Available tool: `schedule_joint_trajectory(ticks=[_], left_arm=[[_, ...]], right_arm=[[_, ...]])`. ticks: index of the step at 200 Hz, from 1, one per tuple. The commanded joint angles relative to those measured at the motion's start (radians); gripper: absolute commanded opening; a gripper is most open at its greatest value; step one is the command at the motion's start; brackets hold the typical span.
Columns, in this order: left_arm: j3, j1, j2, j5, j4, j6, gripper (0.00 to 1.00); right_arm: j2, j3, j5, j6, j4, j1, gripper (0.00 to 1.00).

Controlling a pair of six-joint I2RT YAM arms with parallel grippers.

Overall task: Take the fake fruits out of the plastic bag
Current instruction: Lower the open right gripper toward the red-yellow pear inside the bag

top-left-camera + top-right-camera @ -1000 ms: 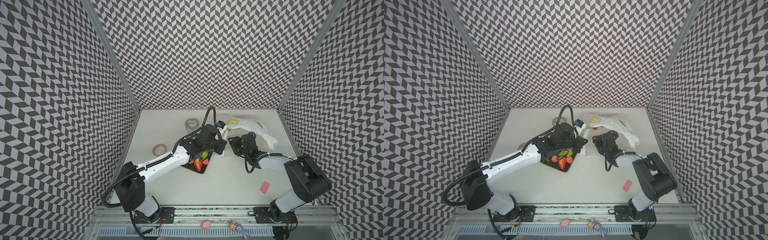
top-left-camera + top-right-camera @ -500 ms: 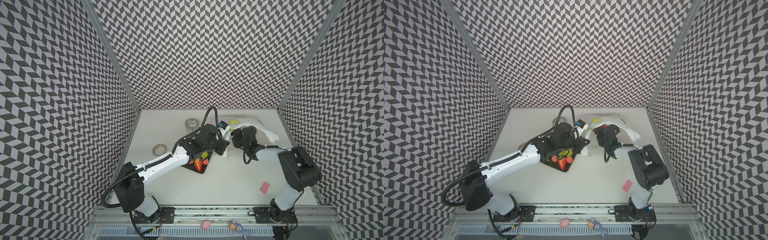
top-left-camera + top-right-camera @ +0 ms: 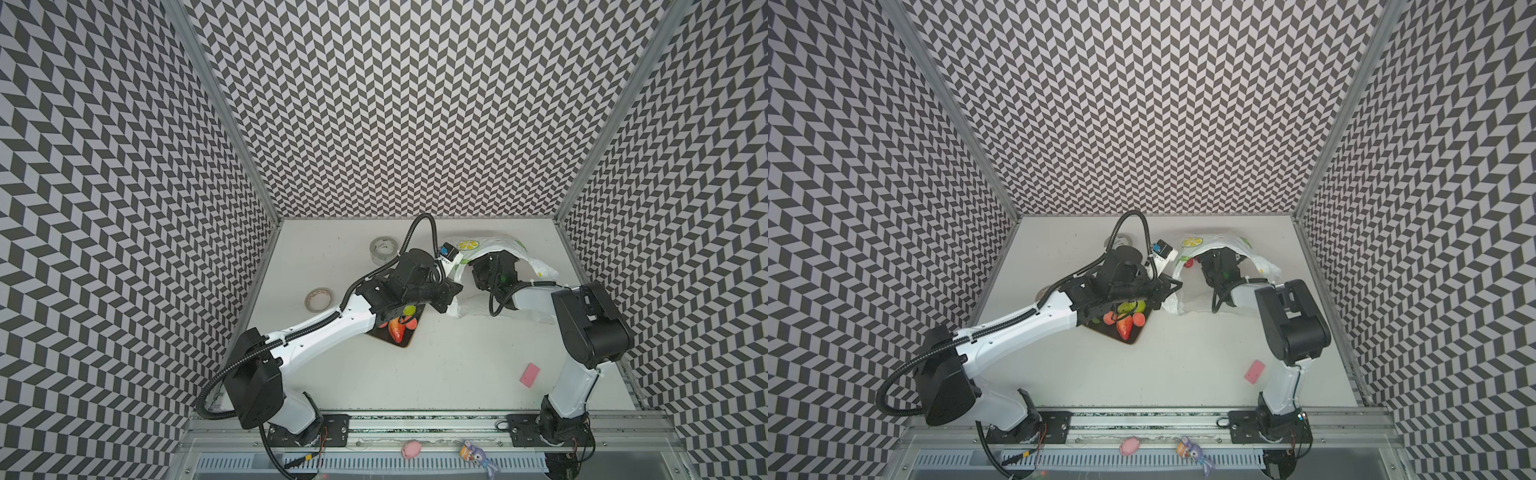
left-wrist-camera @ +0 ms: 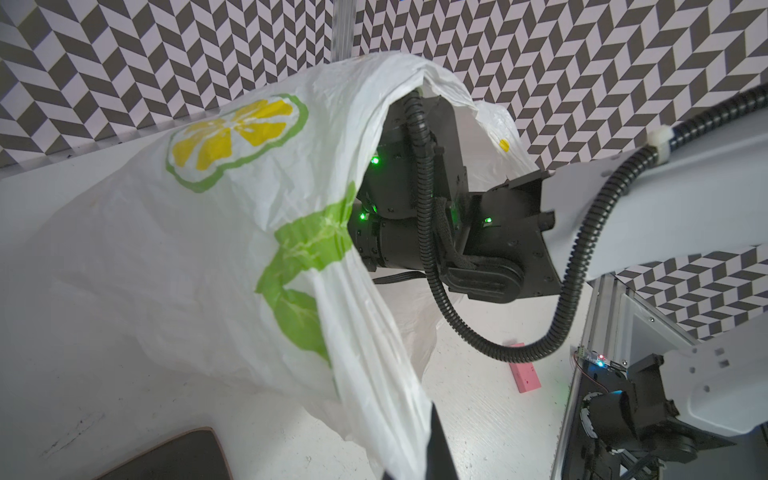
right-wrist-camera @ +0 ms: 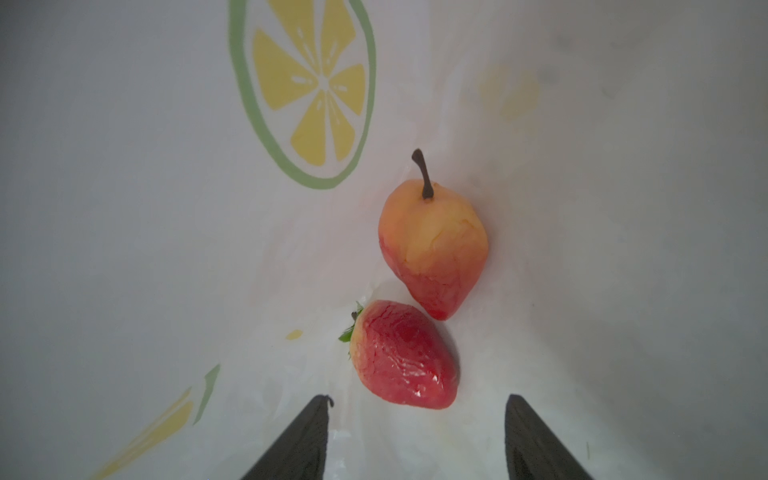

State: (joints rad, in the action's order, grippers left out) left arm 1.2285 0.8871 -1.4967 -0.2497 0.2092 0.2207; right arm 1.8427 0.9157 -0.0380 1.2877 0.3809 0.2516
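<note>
**Bag (image 3: 492, 244) held open, right gripper (image 5: 418, 398) inside**

No word could be read anywhere. The bag carried only printed lemon slices and green leaves. The small label (image 3: 447, 260) on the left wrist was too small to make out in both top views.

The bag lay at the back right of the table (image 3: 436, 374). The left gripper (image 3: 453, 293) was pinched shut on the edge of the bag's mouth, lifting the film. In the left wrist view one dark finger (image 4: 436, 449) showed with the film draped against it. The right gripper was inside the bag, its fingers spread apart and holding nothing. Just ahead of them lay a strawberry (image 5: 403, 357). Just beyond it lay a stemmed fruit (image 5: 432, 245), orange shading to red. Other fruits (image 3: 1125, 322) sat on a dark board (image 3: 1133, 340) under the left arm, out of the bag.

A second before, the right gripper had been outside the bag's mouth, nearer the front. Half a second before, it had stood at the mouth, and now it was under the film. Its fingers had widened over that time. The left gripper had kept its pinch and its place, and the fruits on the board had not moved.
</note>
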Motion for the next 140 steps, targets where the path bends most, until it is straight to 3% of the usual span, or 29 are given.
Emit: schedule_joint_trajectory(ticks=[1, 42, 140], left_arm=[[-0.013, 0.007, 0.035, -0.018, -0.026, -0.023, 0.0], [-0.019, 0.009, 0.048, -0.031, -0.04, -0.015, 0.0], [-0.014, 0.013, 0.059, -0.047, -0.045, -0.029, 0.0]], right_arm=[[0.038, 0.053, -0.009, -0.048, -0.009, -0.006, 0.66], [0.11, 0.131, -0.029, -0.103, -0.02, -0.01, 0.7], [0.199, 0.249, 0.045, -0.13, -0.178, -0.011, 0.79]])
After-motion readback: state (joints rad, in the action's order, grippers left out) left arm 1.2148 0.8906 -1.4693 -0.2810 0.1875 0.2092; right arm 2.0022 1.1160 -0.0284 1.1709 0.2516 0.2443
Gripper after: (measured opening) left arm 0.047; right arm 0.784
